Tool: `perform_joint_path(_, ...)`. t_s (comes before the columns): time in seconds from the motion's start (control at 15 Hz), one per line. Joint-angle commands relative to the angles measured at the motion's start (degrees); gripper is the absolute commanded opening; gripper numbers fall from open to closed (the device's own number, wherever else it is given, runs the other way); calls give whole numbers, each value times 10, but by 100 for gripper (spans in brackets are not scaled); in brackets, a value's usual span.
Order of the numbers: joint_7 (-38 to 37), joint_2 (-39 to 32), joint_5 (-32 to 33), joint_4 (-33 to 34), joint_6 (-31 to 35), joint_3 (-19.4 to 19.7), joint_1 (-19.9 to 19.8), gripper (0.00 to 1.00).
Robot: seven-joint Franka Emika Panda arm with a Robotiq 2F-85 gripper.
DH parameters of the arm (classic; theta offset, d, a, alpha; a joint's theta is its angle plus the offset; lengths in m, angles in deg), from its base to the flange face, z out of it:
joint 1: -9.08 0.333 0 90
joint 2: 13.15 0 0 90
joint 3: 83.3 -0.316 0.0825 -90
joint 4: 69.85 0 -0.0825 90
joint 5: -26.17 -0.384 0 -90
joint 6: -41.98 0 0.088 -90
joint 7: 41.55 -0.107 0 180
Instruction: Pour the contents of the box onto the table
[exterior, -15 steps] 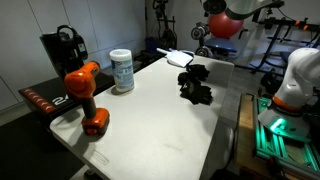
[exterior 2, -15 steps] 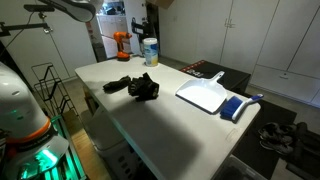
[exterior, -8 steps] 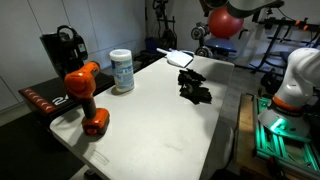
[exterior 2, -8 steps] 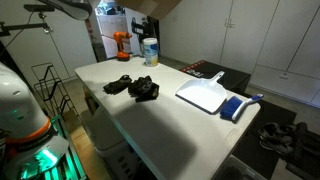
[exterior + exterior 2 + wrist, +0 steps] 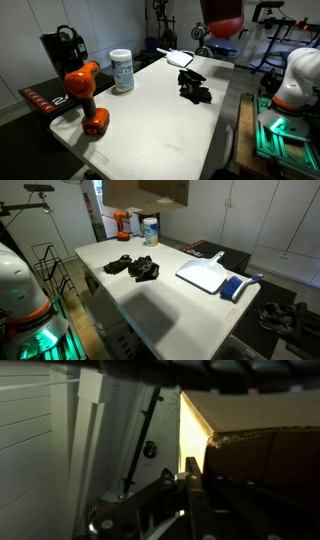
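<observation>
In an exterior view the drill [image 5: 82, 92] and canister [image 5: 122, 70] stand at the left of the desk [image 5: 150, 125]. A black bundle [image 5: 194, 86] lies further right. The box [image 5: 222, 12] hangs at the top edge, well above the desk and touching nothing on it. In an exterior view from the opposite end, the box [image 5: 148, 192] shows as a wide cardboard body. Its long axis is roughly level, and the bundle and a white tray [image 5: 205, 275] lie below and nearer the camera. Only the wrist view shows the tool [image 5: 200, 495], which is dark, with the cardboard wall close against it on the right. The jaws are nearly shut; the raised box suggests a grip. The box mouth is visible in the wrist view. Pouring likely requires tipping it over bare desk.
</observation>
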Motion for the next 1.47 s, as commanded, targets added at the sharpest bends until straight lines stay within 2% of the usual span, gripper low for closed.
perform_joint_path(0.0,-16,-1,-90,47,-15,21,8,1)
perform_joint_path(0.07,-7,0,-49,24,-3,13,5,1)
perform_joint_path(0.13,-7,0,-55,30,-3,16,4,5)
perform_joint_path(0.53,-7,-5,-55,29,-3,15,5,5)
perform_joint_path(0.6,-7,-5,-55,29,-3,15,5,1)
perform_joint_path(0.8,-22,-14,-144,70,-15,33,5,1)
perform_joint_path(0.93,-10,-5,-199,81,0,50,4,1)
perform_joint_path(1.4,-6,3,-382,126,10,123,-21,1)
